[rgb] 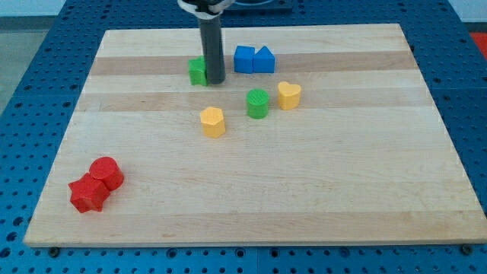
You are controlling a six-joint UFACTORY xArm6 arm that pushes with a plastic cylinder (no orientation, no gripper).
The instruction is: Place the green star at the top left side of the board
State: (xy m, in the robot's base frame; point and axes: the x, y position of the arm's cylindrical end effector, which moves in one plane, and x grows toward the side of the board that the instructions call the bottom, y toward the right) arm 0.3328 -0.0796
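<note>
My tip sits against the right side of a green block near the view's top, a little left of centre. I take this block for the green star, though the rod hides part of it and its outline is hard to make out; the other green piece, lower and to the right, looks like a ribbed cylinder. There is no pincer on this arm, only the straight rod, so nothing is gripped: the block simply rests on the board with my tip touching it or just beside it.

The target corner lies to the view's left and slightly up, and the path there looks bare. From this side a leftward push should carry the block the right way.

The risks I see are these. If my tip meets the block off its middle, the star's points may let it spin and slip past the rod, so I would be sweeping bare wood. Pushing too far up could run it off the board's top edge, which is near. The two blue blocks sit just to the right of my rod; any backing up to re-aim could knock them. The yellow blocks and red blocks are well apart from this line.
</note>
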